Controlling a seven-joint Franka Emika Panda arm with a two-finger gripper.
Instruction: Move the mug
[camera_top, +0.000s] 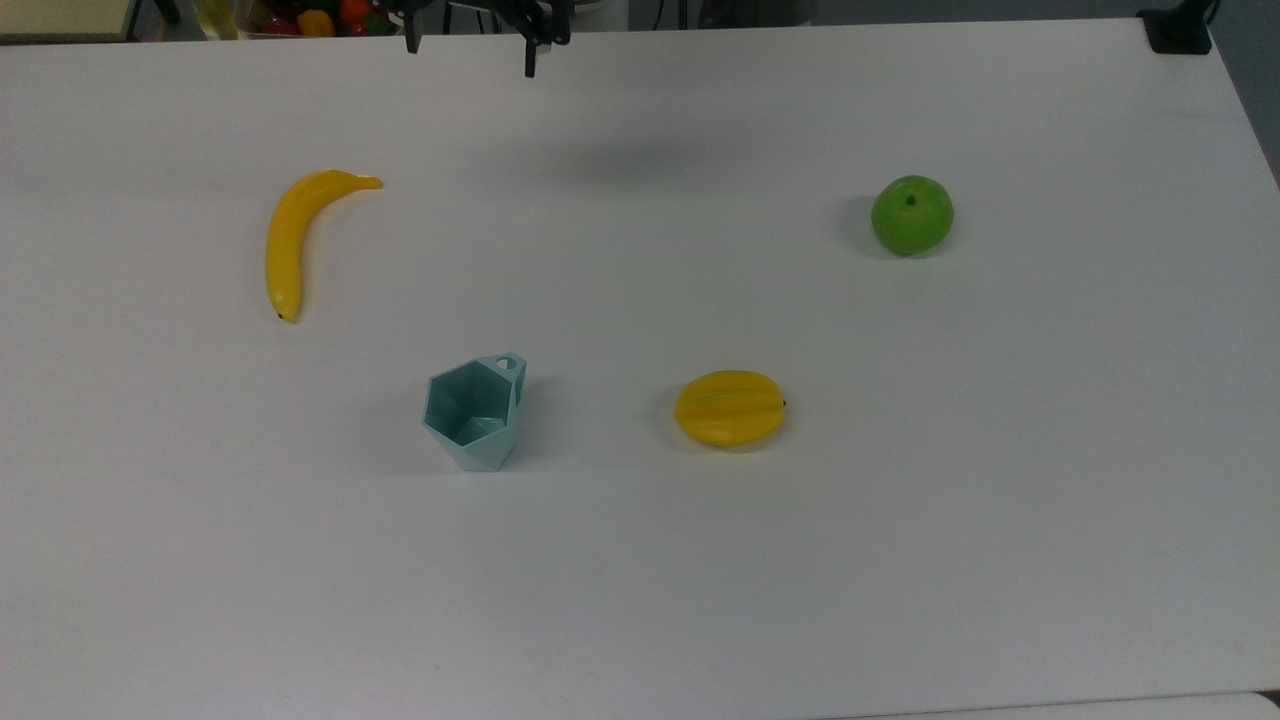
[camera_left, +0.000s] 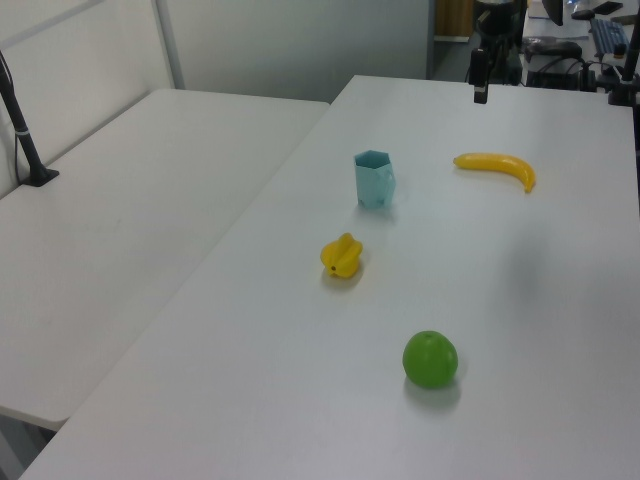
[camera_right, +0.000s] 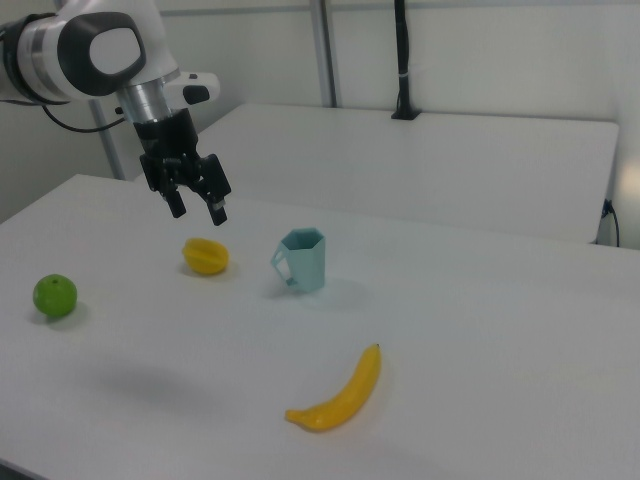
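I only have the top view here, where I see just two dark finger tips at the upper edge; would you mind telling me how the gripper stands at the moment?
Observer: In the right view the gripper hangs in the air above the table with its fingers apart and nothing between them.
Operator: Thank you. Is the mug upright?
Observer: Yes, the right view shows the mug standing on its narrow base, the open rim up.
Operator: And which way does its handle face?
Observer: In the right view the handle points to the right view's left, toward the yellow starfruit.
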